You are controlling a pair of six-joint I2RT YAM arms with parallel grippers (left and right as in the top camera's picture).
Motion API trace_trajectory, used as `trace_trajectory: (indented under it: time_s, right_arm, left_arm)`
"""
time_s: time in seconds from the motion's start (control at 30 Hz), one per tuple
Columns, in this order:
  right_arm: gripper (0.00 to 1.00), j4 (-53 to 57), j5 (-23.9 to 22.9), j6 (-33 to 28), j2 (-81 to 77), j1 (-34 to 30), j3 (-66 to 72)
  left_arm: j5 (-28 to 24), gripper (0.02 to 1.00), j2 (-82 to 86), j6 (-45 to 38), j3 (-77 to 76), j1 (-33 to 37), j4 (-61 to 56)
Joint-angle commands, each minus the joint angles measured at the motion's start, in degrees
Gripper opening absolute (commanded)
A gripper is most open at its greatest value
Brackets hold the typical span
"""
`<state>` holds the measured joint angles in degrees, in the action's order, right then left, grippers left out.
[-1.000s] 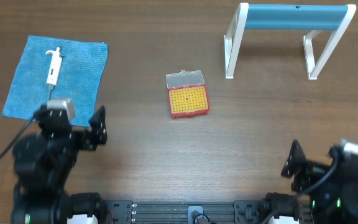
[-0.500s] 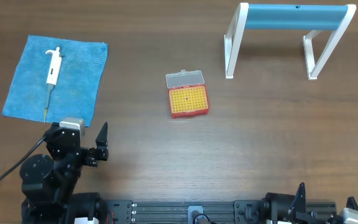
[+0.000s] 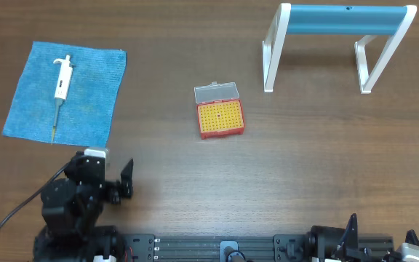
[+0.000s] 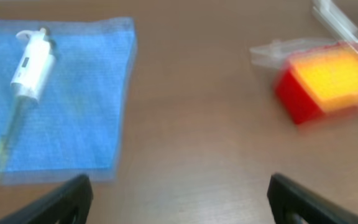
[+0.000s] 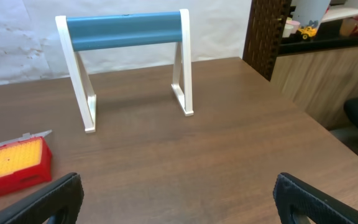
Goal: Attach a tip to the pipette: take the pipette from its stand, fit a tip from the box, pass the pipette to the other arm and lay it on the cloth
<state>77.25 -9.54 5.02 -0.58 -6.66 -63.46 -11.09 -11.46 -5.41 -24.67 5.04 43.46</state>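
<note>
The pipette (image 3: 62,80) lies flat on the blue cloth (image 3: 93,87), free of both grippers. Its white head points toward the far edge of the cloth. Its thin shaft runs back toward the arms and ends in a yellowish tip (image 3: 52,132) close to the cloth's near edge. The cloth is spread flat at the far left of the brown wooden table (image 3: 304,160).

The left gripper (image 4: 178,198) hangs well apart from the pipette, on the near side of the cloth and off its near right corner, above bare wood. Its two dark fingers are spread wide with nothing between them. In the left wrist view the pipette and cloth lie ahead of it, with the tip box off to the other side.

The red tip box (image 3: 221,118) stands near the middle of the table. Its yellow rack is uncovered and its clear lid (image 3: 216,92) is folded back on the far side. At the far right stands the pipette stand (image 3: 344,20), a blue bar on white legs.

The right gripper (image 5: 182,199) sits low at the table's near right edge, well apart from the stand and the box. Its fingers are also spread wide and hold nothing.

Beyond the table's far edge is a pale wall (image 5: 17,37). To the right of that is a dark perforated panel (image 5: 269,31) and a wooden counter (image 5: 328,68) with small items on top.
</note>
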Motion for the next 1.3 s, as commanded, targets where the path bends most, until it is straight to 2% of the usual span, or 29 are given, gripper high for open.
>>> trace_trajectory:
  time_s: [0.03,0.13,0.23,0.4,0.63,1.23,1.27,1.3]
  right_arm:
    - [0.989,-0.2,-1.0,-1.0,-0.6,-0.1,0.3]
    - [0.989,-0.2,-1.0,-1.0,-0.6,-0.1,0.3]
    - [0.989,-0.2,-1.0,-1.0,-0.6,-0.1,0.3]
    - [0.989,-0.2,-1.0,-1.0,-0.6,-0.1,0.3]
    - [0.989,-0.2,-1.0,-1.0,-0.6,-0.1,0.3]
    - [0.989,-0.2,-1.0,-1.0,-0.6,-0.1,0.3]
    - [0.989,-0.6,-1.2,-1.0,-0.6,-0.1,0.3]
    - [0.989,-8.1,-0.6,-1.1,-0.6,0.0,1.6]
  left_arm:
    - [1.7,0.947,9.5,-1.1,11.1,-0.2,-23.6]
    - [1.4,0.98,11.2,-1.0,15.3,-0.2,-38.2]
    - [1.4,0.998,11.3,-1.0,20.5,-0.2,-43.7]
    - [1.4,0.998,11.3,8.0,24.3,-0.4,-39.8]
    - [1.4,1.0,11.3,8.0,24.3,-3.8,-39.8]
    - [1.4,0.998,11.3,8.0,24.3,-3.8,-39.8]
    - [1.4,1.0,11.3,8.0,24.3,-3.8,-39.8]
    - [1.4,1.0,11.3,8.0,24.3,-3.8,-39.8]
